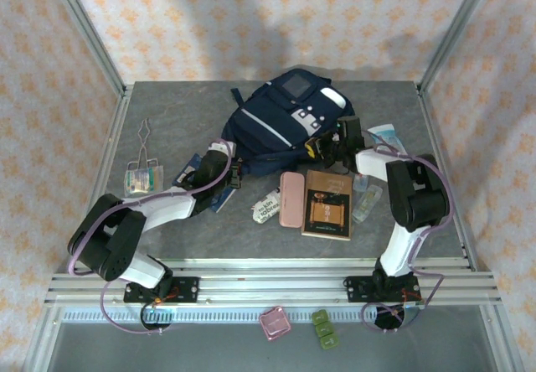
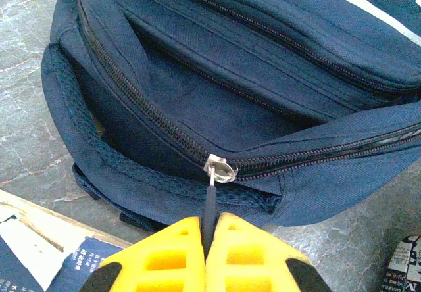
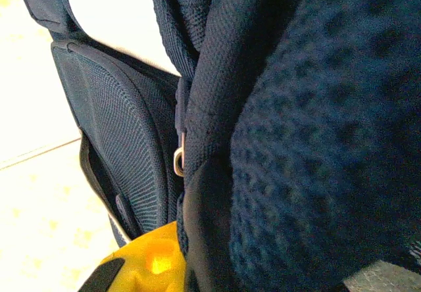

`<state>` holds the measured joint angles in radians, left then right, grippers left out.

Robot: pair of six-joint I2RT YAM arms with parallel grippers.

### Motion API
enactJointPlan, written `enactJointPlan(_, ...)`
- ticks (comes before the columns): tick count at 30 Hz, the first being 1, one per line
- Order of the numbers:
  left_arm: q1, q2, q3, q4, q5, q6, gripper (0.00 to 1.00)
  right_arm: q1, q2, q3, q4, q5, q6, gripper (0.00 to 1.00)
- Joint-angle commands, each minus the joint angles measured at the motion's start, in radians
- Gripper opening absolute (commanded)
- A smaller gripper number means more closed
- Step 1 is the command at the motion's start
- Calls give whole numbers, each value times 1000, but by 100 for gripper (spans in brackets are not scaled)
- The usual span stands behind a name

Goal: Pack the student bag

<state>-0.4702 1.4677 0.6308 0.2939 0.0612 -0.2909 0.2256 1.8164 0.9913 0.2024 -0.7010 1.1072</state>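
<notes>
Left wrist cam: left end effector [image 2: 209, 239] pinched shut on zipper pull [image 2: 209, 203] of student bag [image 2: 263, 108], compartment gaping. Top external: bag lies centre-rear on desk [image 1: 167, 112]; L arm [image 1: 167, 204] low, stretched to its near edge; right end effector [image 1: 331, 147] at its R side, elbow up, closed. Right wrist cam: mesh strap [image 3: 210, 108] against yellow finger [image 3: 154, 262].
</notes>
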Motion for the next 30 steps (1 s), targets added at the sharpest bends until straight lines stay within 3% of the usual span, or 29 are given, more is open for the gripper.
enactJointPlan(1,13,-48,-9,-94,-52,-24,0,-30,-24,76,96,15,-12,0)
enactJointPlan(12,-116,-255,-36,-209,-54,-65,0,-26,75,298,14,-155,-105,0)
enactJointPlan(16,-155,-277,-49,-153,-55,-89,0,-62,137,391,-51,-97,-131,0)
enactJointPlan(22,-174,-129,6,-30,-63,-99,0,-112,276,594,-185,5,-154,1)
enactJointPlan(23,-175,-101,18,-13,-57,-102,0,-114,297,631,-219,11,-167,6)
enactJointPlan(25,-177,-41,49,16,-42,-101,0,-115,340,727,-360,47,-223,30)
enactJointPlan(27,-179,8,78,31,-34,-96,0,-112,333,748,-457,80,-276,39)
enactJointPlan(30,-180,64,113,39,-15,-85,0,-111,236,645,-480,110,-314,47)
